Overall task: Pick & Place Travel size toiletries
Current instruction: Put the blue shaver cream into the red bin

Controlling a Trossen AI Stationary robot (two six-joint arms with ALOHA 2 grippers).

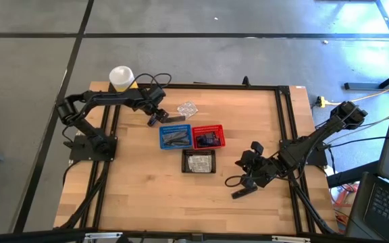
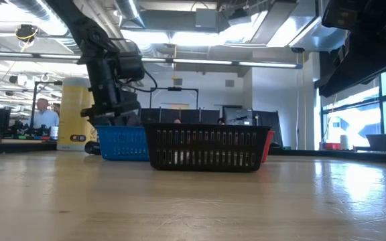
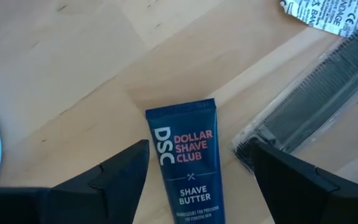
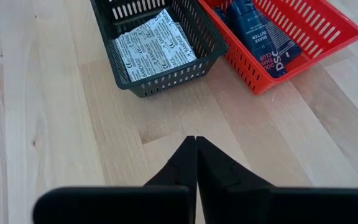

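Note:
A dark navy tube (image 3: pixel 188 168) marked "Shave Butter" lies flat on the table. My left gripper (image 3: pixel 197 158) hangs open above it, pointing steeply down, one finger on either side and clear of it. In the high view that gripper (image 1: pixel 155 117) is at the table's far left, over the tube (image 1: pixel 152 122). Beside the tube lie a black comb in a clear packet (image 3: pixel 309 106) and a white bandage packet (image 1: pixel 188 108). My right gripper (image 4: pixel 196 152) is shut and empty, above bare wood at the near right (image 1: pixel 243 192).
Three small baskets stand mid-table: blue (image 1: pixel 175 137), red (image 1: pixel 209 137) holding navy tubes (image 4: pixel 260 31), and black (image 1: pixel 199 162) holding bandage packets (image 4: pixel 151 43). A large white-and-yellow canister (image 1: pixel 121 77) stands at the far left edge. A person (image 2: pixel 42 114) stands in the room beyond.

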